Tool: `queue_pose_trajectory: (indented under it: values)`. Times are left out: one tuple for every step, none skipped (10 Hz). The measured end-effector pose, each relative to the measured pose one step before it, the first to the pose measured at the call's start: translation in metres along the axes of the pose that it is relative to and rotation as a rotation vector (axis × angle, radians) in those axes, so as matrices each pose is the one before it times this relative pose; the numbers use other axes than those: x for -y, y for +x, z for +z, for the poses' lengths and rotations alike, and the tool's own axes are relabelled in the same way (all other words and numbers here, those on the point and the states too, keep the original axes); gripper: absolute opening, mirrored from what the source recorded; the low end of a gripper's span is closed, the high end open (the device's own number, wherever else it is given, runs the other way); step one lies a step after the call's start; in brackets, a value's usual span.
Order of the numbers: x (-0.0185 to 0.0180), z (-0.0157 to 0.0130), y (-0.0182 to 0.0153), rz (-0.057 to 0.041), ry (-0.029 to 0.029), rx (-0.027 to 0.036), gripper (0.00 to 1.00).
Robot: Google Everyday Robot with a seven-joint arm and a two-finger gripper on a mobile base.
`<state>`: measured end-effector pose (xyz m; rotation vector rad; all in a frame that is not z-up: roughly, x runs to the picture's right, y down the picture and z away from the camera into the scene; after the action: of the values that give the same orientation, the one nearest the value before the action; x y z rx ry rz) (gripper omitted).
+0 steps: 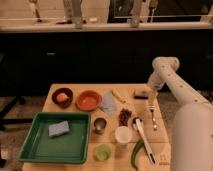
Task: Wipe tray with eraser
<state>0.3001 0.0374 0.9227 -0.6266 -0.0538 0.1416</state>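
Gripper (151, 98), grip state indiscernible, is hovering beside the eraser (141, 94) at the table's (129, 89) far right edge. The tray (70, 145), near left corner, is awaiting wiping.

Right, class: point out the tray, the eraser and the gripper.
tray (50, 148), camera view, green floor.
eraser (141, 94), camera view, light top face.
gripper (151, 102), camera view, tip end, just right of the eraser.
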Motion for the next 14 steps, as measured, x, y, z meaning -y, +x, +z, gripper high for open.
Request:
queue_pose_trajectory:
  values:
    - [0.00058, 0.00019, -0.00213, -0.00267, -0.00018, 0.00062, 0.80]
    - [-0.00008, 0.00017, -0.00043, -0.00049, -0.00029, 0.00064, 0.80]
    - [-0.00010, -0.00005, 0.00038, 0.00051, 0.00004, -0.00016, 0.80]
    - [-0.00007, -0.00003, 0.00017, 0.00025, -0.00001, 0.00001, 0.80]
    - [0.00003, 0.00007, -0.00019, -0.00033, -0.00014, -0.00003, 0.80]
    - [-0.00038, 0.00018, 0.00019, 0.00028, 0.00001, 0.00099, 0.80]
    - [-0.00088, -0.00005, -0.00022, -0.00269, 0.00502, 0.00533, 0.80]
    - [-0.00096, -0.00037, -0.00196, -0.00612, 0.00831, 0.00895, 0.80]
    - [-0.00140, 0.00166, 0.00046, -0.00408, 0.00217, 0.00924, 0.80]
    - [-0.00121, 0.00277, 0.00080, -0.00316, -0.00122, 0.00667, 0.80]
    - [0.00008, 0.00199, -0.00107, -0.00623, 0.00129, 0.00619, 0.80]
    - [-0.00018, 0.00165, -0.00099, -0.00505, 0.00467, 0.00491, 0.80]
    - [-0.00014, 0.00260, 0.00092, -0.00744, 0.02089, 0.00965, 0.80]
    - [0.00044, 0.00291, 0.00217, -0.00649, 0.03398, -0.00422, 0.80]
